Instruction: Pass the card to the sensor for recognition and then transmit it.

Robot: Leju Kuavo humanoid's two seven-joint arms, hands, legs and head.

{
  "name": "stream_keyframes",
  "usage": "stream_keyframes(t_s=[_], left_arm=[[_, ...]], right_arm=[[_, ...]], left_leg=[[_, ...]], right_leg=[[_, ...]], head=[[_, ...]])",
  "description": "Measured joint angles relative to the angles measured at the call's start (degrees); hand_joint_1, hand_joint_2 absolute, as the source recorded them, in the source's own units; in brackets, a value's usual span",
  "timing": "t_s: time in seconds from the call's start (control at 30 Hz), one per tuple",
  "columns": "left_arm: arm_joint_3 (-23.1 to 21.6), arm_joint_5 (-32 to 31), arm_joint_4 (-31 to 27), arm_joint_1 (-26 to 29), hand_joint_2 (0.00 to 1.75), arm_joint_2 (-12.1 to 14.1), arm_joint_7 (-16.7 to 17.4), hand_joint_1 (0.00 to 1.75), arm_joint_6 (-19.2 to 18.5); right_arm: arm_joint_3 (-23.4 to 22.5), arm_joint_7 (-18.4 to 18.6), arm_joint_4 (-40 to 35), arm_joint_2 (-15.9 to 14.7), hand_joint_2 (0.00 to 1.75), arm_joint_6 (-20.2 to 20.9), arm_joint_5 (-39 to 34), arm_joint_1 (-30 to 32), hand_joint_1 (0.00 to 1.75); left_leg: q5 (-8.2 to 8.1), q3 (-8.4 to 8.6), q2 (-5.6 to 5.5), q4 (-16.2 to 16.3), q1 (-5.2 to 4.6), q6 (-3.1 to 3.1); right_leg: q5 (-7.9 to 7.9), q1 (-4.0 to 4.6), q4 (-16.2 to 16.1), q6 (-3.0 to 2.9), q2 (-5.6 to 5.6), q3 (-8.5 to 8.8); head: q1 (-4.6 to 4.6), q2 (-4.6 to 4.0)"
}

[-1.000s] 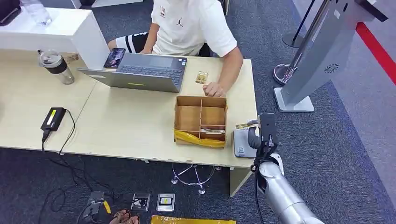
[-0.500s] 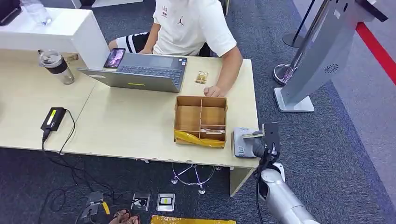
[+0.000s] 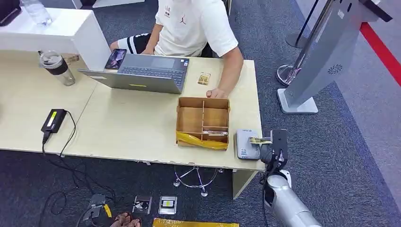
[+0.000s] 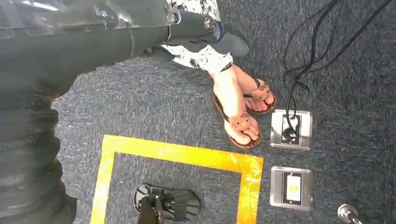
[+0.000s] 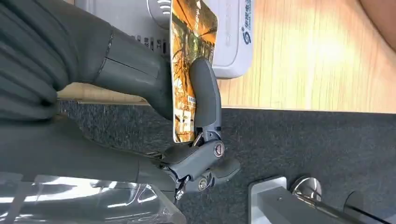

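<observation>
Broadly, a pale wooden desk [image 3: 132, 127] is spread across the left and centre of the head view, with a grey floor stand [image 3: 321, 61] leaning in the upper right and a person [image 3: 198, 28] seated at the upper centre, one hand resting on the desk just above a cardboard box [image 3: 203, 120]. An open laptop [image 3: 142, 73] is set in the upper left of centre, a lidded cup [image 3: 56, 66] farther left, and a black power brick [image 3: 53, 119] at the left edge. At the lower right corner of the desk a small grey reader [image 3: 247, 143] is laid flat, just beside the box. The right hand [image 3: 270, 149] is seen rising from the lower right, and the card [image 3: 259, 140] is pinched between its thumb and fingers; in the right wrist view the card [image 5: 189, 56] is held with its printed face in view, its free end reaching over the reader [image 5: 219, 32], though contact cannot be confirmed. The left hand's state cannot be told from the floor-facing wrist view. The card is judged to be at the sensing step, handing over not yet done. Since the grip is taken near one end, the card could pivot or slip if it is pressed onto the reader; held too high or off the marked spot, it might go unread; the reader, sitting at the desk corner, could be nudged toward the edge.
</observation>
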Motion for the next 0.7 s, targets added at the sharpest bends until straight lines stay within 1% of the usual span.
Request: stream_keyframes(t_s=[0.07, 0.17, 0.23, 0.3, 0.33, 0.37, 0.4, 0.47, 0.53, 0.57, 0.63, 0.7], left_arm=[[0.0, 0.2, 0.0, 0.0, 1.75, 0.0, 0.0, 0.0, -0.3], [0.0, 0.4, 0.0, 0.1, 1.75, 0.0, 0.0, 0.0, -0.5], [0.2, 0.4, 0.0, 0.1, 1.75, 0.0, 0.0, 0.0, -0.6], [0.4, 0.4, 0.0, 0.2, 1.75, 0.0, 0.0, 0.0, -0.7], [0.4, 0.5, 0.0, 0.3, 1.75, 0.0, -0.3, 0.0, -0.8], [0.5, 0.6, 0.0, 0.3, 1.75, 0.1, -0.5, 0.0, -0.9], [0.6, 0.7, 0.0, 0.3, 1.75, 0.1, -0.6, 0.0, -0.9], [0.9, 1.1, 0.0, 0.3, 1.75, 0.1, -1.0, 0.0, -0.9], [0.9, 1.2, 0.1, 0.4, 1.75, 0.1, -1.2, 0.0, -0.8], [0.9, 1.1, 0.1, 0.4, 1.75, 0.1, -1.2, 0.0, -0.8], [0.9, 0.7, 0.1, 0.4, 1.75, 0.1, -1.2, 0.0, -0.6], [0.9, 0.1, 0.2, 0.3, 1.75, 0.0, -1.2, 0.0, -0.2]], right_arm=[[0.0, -0.3, 0.2, 0.0, 1.75, 0.3, -1.1, 0.0, 1.75], [-0.9, -1.4, 0.2, -0.1, 1.75, 0.6, -6.0, -0.4, 1.75], [-2.4, -1.4, -1.5, -0.1, 1.75, -1.7, -10.3, -0.6, 1.75], [-3.2, 1.1, -5.7, 0.0, 1.75, -5.6, -10.9, -0.5, 1.75], [-3.7, 2.5, -9.3, 0.1, 1.75, -7.5, -9.7, -0.6, 1.75], [-4.2, 3.4, -11.1, 0.3, 1.75, -8.2, -8.7, -0.6, 1.75], [-5.0, 5.4, -14.9, 0.9, 1.75, -8.7, -5.3, -0.8, 1.75], [-6.5, 8.6, -22.0, 2.4, 1.75, -9.0, 1.3, -1.3, 1.75], [-8.4, 10.3, -29.6, 3.6, 1.75, -9.0, 6.9, -2.6, 1.75], [-9.0, 9.6, -32.6, 4.3, 1.75, -9.0, 9.2, -3.3, 1.75], [-10.2, 6.0, -37.7, 5.7, 1.75, -9.0, 13.6, -4.8, 1.75], [-10.8, 3.8, -42.8, 6.8, 1.75, -9.0, 19.4, -6.7, 1.75]], left_leg=[[0.0, 0.0, 0.0, 0.0, 0.0, 0.0], [0.0, 0.0, 0.0, 0.0, 0.0, 0.0], [0.02, -0.01, -0.01, 0.0, -0.01, 0.0], [0.02, -0.01, -0.02, 0.0, -0.01, 0.0], [0.02, 0.0, -0.01, 0.0, -0.01, 0.0], [0.02, 0.0, 0.03, 0.0, -0.01, 0.0], [0.02, 0.01, 0.08, 0.0, 0.0, 0.0], [0.03, 0.02, 0.05, 0.0, 0.0, -0.01], [0.06, 0.01, -0.04, 0.0, 0.0, -0.05], [0.08, 0.01, -0.14, 0.0, 0.01, -0.08], [0.14, -0.02, -0.16, 0.0, 0.03, -0.1], [0.14, -0.03, -0.11, 0.0, 0.0, -0.11]], right_leg=[[0.0, 0.0, 0.0, 0.0, 0.0, 0.01], [0.02, 0.0, 0.0, 0.02, -0.01, 0.03], [0.03, -0.01, 0.0, 0.03, -0.04, 0.07], [0.04, -0.02, 0.0, 0.03, -0.04, 0.09], [0.05, -0.02, 0.0, 0.03, -0.04, 0.08], [0.09, -0.02, 0.0, 0.0, -0.03, 0.07], [0.09, -0.02, 0.1, 0.0, 0.01, 0.07], [0.1, -0.01, 0.1, 0.01, -0.04, 0.02], [0.09, -0.01, 0.1, 0.0, -0.1, 0.02], [0.08, 0.0, 0.1, 0.0, -0.18, 0.04], [0.08, 0.03, 0.1, 0.0, -0.18, 0.04], [0.09, -0.01, 0.1, 0.0, -0.13, 0.0]], head=[[0.0, 0.0], [0.0, 0.0], [0.0, 0.0], [0.0, 0.0], [0.02, 0.0], [0.0, 0.0], [0.0, 0.0], [0.0, 0.0], [-0.02, 0.0], [-0.02, 0.0], [0.02, 0.0], [0.0, 0.0]])
